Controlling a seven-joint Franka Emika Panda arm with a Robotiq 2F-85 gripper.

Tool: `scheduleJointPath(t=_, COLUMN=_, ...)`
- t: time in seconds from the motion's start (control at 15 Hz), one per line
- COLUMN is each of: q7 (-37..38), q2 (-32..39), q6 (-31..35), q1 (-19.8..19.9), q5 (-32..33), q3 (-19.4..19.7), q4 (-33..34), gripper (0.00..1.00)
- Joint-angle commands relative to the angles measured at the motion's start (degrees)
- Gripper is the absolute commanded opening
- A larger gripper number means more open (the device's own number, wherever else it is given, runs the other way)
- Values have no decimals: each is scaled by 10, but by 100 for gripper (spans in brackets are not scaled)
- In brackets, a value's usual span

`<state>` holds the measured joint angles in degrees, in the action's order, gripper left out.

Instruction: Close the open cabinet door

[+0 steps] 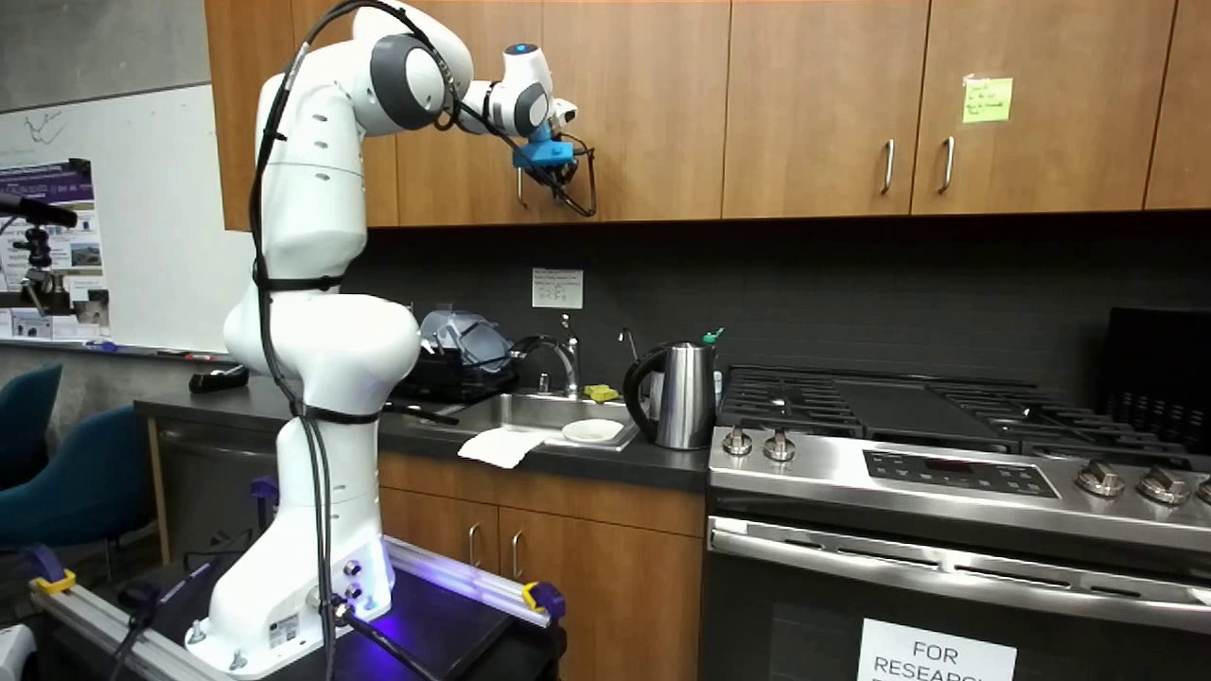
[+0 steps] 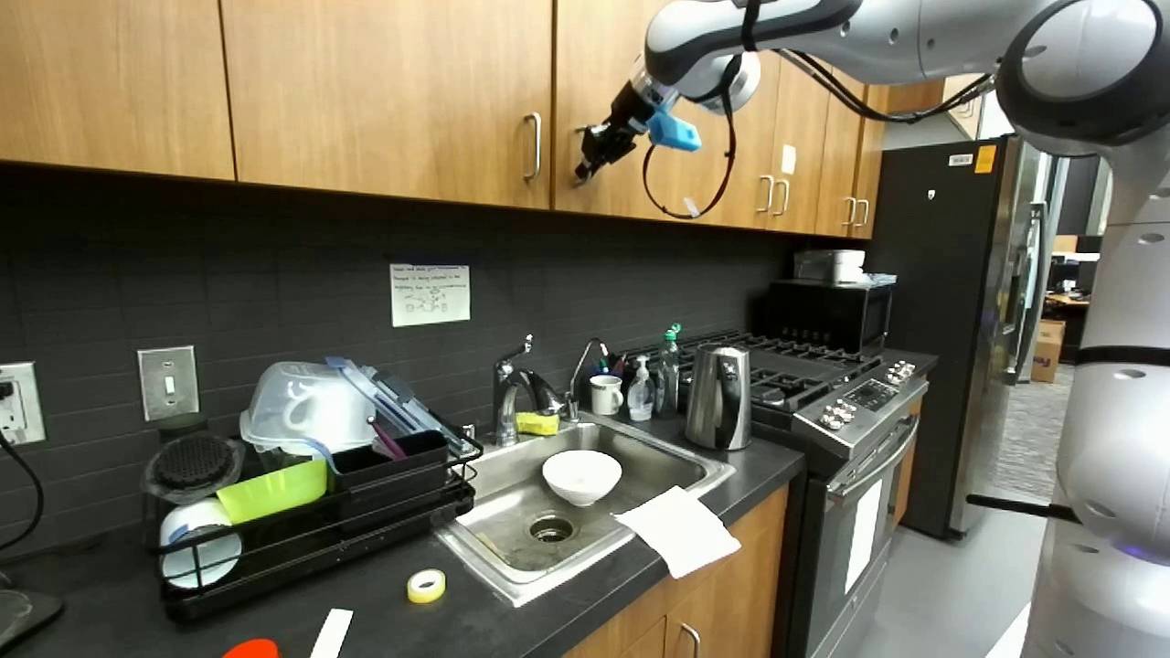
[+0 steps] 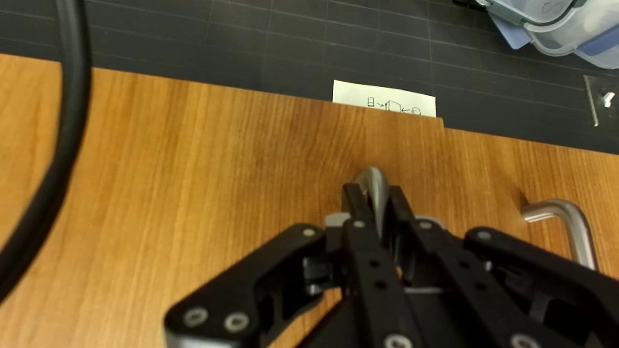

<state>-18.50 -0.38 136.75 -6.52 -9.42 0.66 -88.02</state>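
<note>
The brown wooden upper cabinet door (image 1: 653,113) looks nearly flush with its neighbours in both exterior views (image 2: 592,68). In the wrist view, the door (image 3: 208,183) fills the left and middle. Its lower corner shows a small step against the neighbouring door, so it may stand slightly proud. My gripper (image 3: 373,193) is at the door's silver bar handle (image 3: 377,178), with its two black fingers closed around the bar. In both exterior views, the gripper (image 1: 560,180) (image 2: 587,169) is against the door's lower part. Most of the handle is hidden by the fingers.
A neighbouring handle (image 3: 566,212) is just right of my gripper in the wrist view. A black cable (image 3: 72,121) loops beside the gripper. A yellow note (image 1: 987,99) marks another door. Below are the sink (image 2: 512,585), kettle (image 1: 686,397) and dish rack (image 2: 320,539).
</note>
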Motion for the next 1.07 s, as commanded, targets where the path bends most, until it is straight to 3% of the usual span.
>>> scheduleJointPath(t=0.0, q7=-18, q2=10, q6=-26, q1=15, q5=0, q3=-13, q4=26, gripper=3)
scheduleJointPath(t=0.13, q7=-17, q2=12, q6=-28, q1=16, q5=2, q3=-15, q4=28, gripper=3)
scheduleJointPath(t=0.2, q7=-15, q2=12, q6=-30, q1=17, q5=5, q3=-16, q4=28, gripper=37)
scheduleJointPath(t=0.27, q7=-13, q2=13, q6=-32, q1=17, q5=6, q3=-16, q4=31, gripper=38)
scheduleJointPath(t=0.4, q7=-16, q2=12, q6=-39, q1=18, q5=7, q3=-18, q4=30, gripper=48)
scheduleJointPath(t=0.87, q7=6, q2=-7, q6=-48, q1=2, q5=42, q3=-13, q4=7, gripper=95)
scheduleJointPath(t=1.0, q7=35, q2=-17, q6=-64, q1=-3, q5=85, q3=-16, q4=-8, gripper=100)
